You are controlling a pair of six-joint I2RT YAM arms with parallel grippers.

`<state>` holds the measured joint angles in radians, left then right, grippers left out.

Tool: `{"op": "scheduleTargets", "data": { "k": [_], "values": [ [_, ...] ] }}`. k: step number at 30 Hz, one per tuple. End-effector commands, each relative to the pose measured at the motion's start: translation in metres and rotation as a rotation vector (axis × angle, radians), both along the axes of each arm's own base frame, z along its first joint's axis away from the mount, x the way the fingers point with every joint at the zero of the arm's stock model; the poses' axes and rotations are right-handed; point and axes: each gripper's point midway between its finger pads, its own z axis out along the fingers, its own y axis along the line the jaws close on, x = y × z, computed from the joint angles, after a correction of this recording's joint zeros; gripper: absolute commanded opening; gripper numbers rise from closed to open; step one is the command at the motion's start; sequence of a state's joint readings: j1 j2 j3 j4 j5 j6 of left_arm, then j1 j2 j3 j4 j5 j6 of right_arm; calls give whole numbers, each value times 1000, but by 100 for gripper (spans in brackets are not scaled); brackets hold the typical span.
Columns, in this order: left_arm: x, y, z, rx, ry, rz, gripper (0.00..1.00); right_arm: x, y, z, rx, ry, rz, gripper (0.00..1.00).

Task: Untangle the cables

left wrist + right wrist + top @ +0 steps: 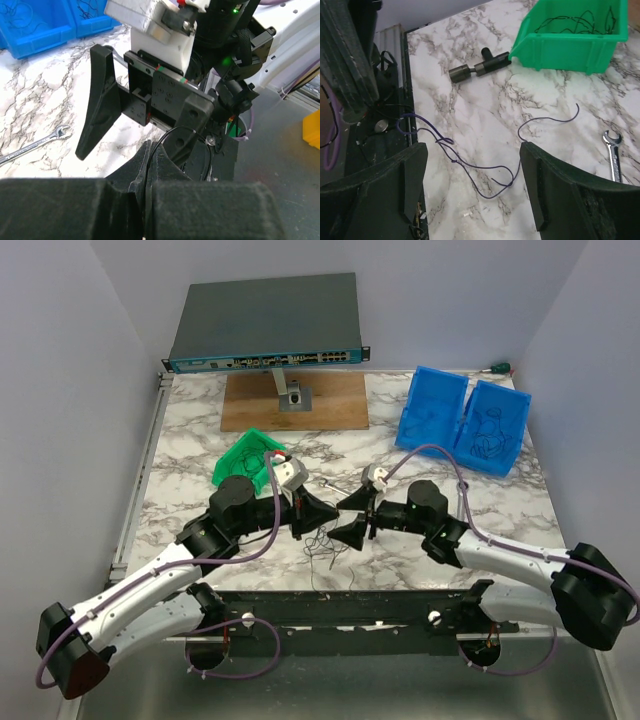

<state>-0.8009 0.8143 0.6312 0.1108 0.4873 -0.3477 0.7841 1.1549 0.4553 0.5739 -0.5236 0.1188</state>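
Thin cables on the marble between the two grippers, one end pinched by the left.

The cables lie as a loose blue-purple loop near the table's near edge, kinked at one small knot, with one strand trailing off onto the dark rail. The left gripper is clamped closed with a dark strand running out from between its fingers. The right gripper hangs above the loop, jaws spread wide and holding nothing. The likely trouble is that closing here could catch two strands at once, so pulling apart would tighten the knot. The hair-thin wire may also slip from the left pinch or snag on the rail. The wrench and green bin sit well apart.
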Motion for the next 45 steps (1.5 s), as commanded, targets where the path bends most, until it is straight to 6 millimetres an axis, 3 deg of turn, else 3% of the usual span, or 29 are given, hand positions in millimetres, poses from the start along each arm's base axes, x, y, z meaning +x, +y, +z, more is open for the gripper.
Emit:
{"op": "scheduleTargets", "data": {
  "k": [1, 9, 12, 15, 16, 19, 24, 26, 29, 32, 35, 39, 45],
  "values": [
    [-9, -7, 23, -44, -48, -74, 0, -10, 14, 6, -18, -55, 69, 82],
    [-16, -13, 31, -65, -54, -138, 0, -18, 29, 9, -16, -57, 112, 71],
    [-19, -14, 37, -79, -55, -157, 0, -22, 34, 11, -12, -48, 132, 46],
    [-16, -11, 40, -85, -62, -123, 0, -19, 32, 12, -7, -40, 107, 3],
    [-14, -8, 42, -93, -68, -97, 0, -18, 30, 13, 2, -37, 87, 1],
    [-5, 4, 47, -112, -81, 6, 0, 0, 17, 17, 39, -20, -74, 1],
    [24, 48, 55, -137, -88, 321, 0, 78, -35, -9, -31, 93, -620, 1],
    [33, 73, 57, -147, -81, 463, 0, 102, -63, -21, -57, 153, -821, 1],
    [55, 130, 45, -120, -24, 783, 0, 128, -112, -33, -8, 269, -1039, 1],
    [58, 184, 36, -98, 7, 1029, 0, 140, -166, -50, 75, 405, -1186, 1],
    [49, 217, 40, -138, 17, 1141, 0, 144, -199, -65, 65, 462, -1294, 1],
    [43, 239, 43, -157, 23, 1222, 0, 145, -207, -67, 57, 471, -1327, 1],
    [38, 267, 33, -145, 79, 1365, 0, 142, -231, -61, 81, 443, -1456, 1]
  ]
}}
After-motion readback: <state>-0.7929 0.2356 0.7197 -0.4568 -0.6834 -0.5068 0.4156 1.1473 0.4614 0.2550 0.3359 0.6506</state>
